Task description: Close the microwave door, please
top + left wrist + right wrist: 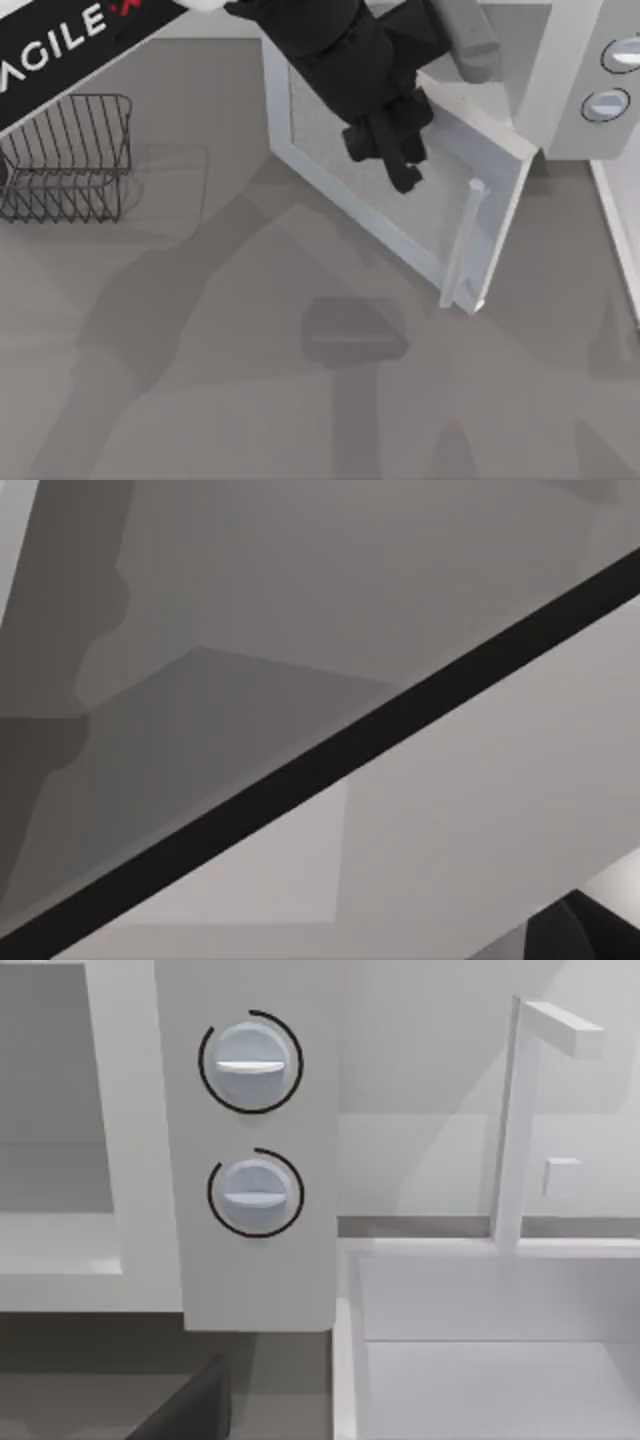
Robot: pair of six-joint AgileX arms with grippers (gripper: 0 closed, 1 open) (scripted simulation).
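1. while the microwave door (pixel 400 190) hangs partly open, swung out toward the table's middle, the left gripper (pixel 392 152) sits over its speckled window; whether it touches the panel cannot be told, nor whether its fingers are apart or together.
2. door handle (pixel 462 240): pale bar on the door's free edge, just beyond the left gripper, away from the arm.
3. microwave (pixel 570 90): white box behind and to the right of the left gripper; two round knobs (pixel 250 1065) on its front panel; its cavity (pixel 50 1110) looks empty as far as it shows.
4. wire rack (pixel 70 155): dark basket well off to the left gripper's left; nothing seen in it.
5. right gripper: faces the knob panel from close by, going by its wrist view; finger state cannot be told.
6. risk, as a judgement: a push on the smooth window could slide off and leave the door ajar; a push near the hinge would give poor leverage; the arm could get caught between door and microwave as the gap narrows.
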